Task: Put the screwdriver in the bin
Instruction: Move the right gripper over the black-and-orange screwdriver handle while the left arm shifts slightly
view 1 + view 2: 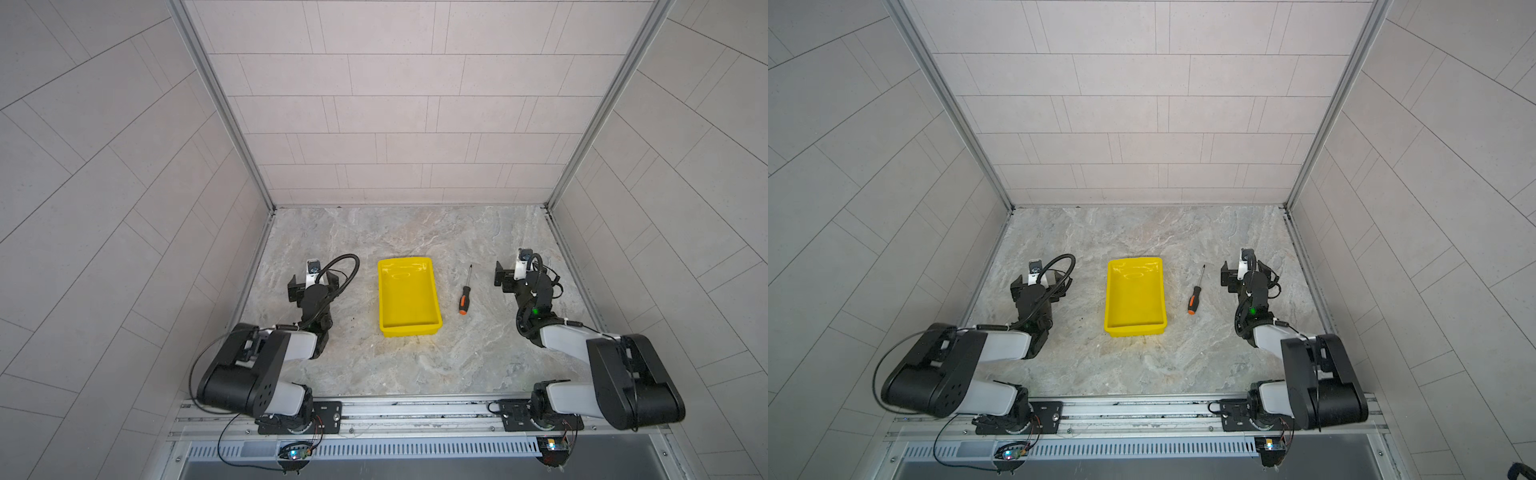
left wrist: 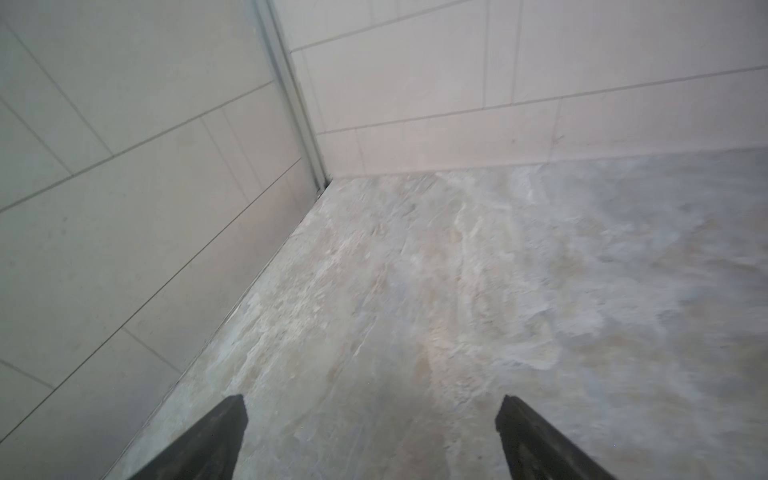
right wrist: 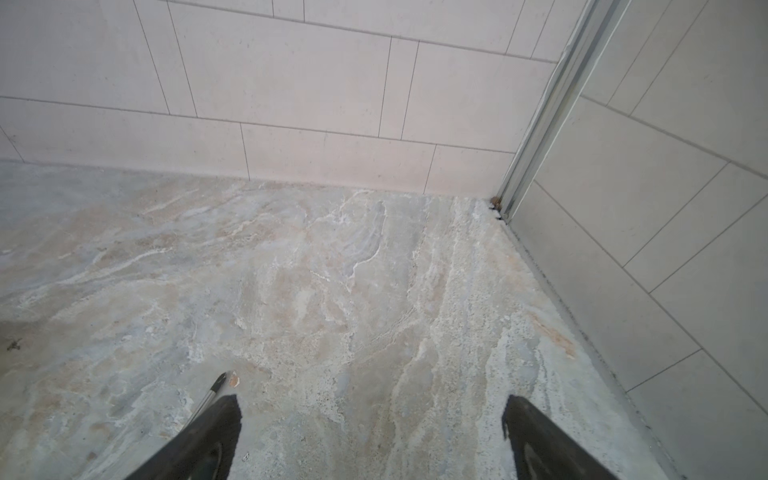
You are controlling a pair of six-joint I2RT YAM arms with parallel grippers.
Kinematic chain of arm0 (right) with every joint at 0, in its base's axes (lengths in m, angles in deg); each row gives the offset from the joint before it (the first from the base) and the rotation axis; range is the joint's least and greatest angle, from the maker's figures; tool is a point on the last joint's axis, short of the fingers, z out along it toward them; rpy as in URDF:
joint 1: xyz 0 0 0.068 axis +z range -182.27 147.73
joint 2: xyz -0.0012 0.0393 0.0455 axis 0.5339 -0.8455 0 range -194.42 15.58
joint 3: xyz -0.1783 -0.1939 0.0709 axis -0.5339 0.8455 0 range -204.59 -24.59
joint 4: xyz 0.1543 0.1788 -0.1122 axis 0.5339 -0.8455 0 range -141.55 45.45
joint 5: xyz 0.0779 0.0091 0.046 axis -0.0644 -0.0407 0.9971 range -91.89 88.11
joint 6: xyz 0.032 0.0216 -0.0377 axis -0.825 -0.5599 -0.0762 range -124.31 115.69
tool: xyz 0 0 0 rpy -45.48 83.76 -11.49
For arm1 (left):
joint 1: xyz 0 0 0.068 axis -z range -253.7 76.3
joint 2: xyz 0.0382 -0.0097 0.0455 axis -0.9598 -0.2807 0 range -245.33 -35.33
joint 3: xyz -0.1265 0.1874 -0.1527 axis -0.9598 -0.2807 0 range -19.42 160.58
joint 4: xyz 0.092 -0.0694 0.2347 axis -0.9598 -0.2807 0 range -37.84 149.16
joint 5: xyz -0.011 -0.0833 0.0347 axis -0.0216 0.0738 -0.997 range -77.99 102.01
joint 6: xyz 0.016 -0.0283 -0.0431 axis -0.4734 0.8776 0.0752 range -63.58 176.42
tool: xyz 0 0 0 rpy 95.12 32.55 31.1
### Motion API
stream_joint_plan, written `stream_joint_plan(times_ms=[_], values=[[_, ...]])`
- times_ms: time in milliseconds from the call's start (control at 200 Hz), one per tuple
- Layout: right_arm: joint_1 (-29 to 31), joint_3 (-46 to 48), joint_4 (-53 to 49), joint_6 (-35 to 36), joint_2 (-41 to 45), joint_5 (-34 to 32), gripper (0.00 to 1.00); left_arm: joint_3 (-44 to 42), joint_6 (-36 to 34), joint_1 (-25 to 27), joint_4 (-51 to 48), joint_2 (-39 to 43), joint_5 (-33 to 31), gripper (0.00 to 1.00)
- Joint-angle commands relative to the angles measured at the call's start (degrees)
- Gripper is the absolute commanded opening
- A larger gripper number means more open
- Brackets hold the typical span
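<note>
We see both arms folded back at their bases, elbows raised and forearms reaching forward, each wrist tipped down toward the tabletop point(image 1: 415, 365); the left pincer point(image 1: 311, 286) hangs released, its dark tapered fingers point(image 2: 216, 440) spread wide above bare surface; the right pincer point(image 1: 512, 277) is likewise released and grasps nothing; the screwdriver point(image 1: 464, 292) lies flat on the tabletop near the right pincer's inner side, apart from it, thin dark shaft pointing away from the arm bases, black-and-orange handle nearer them; the bin point(image 1: 409, 330), a glossy bright yellow tray with low walls and a rim, sits between the two pincers, just past the screwdriver as seen from the right one; the tabletop looks like matte marbled stone, grey and beige; pale tiled walls point(image 1: 395, 104) close it in on three sides; both top views show bin and screwdriver whole; the left wrist view gives only fingers, stone and a wall corner; the right wrist view shows a slim silvery tip point(image 3: 222, 382) just beside one finger, and we cannot tell whether it belongs to the screwdriver.
</note>
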Motion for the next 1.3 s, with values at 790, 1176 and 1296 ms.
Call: stream_joint_plan(times_ms=[790,1176,1296], values=[[-7.5,-10.4,-72.2,-26.8,13.1,21.5,0.99,18.3,30.2,11.8,-84.8,39.1,4.0,1.00],[-8.0,-7.4,-73.9,-35.2,20.8,6.6,0.99,15.3,31.3,11.7,-84.6,42.3,5.9,1.00],[-12.7,-6.3,-72.8,-35.6,26.5,16.2,0.99,13.8,39.2,11.6,-88.7,39.2,0.0,1.00]])
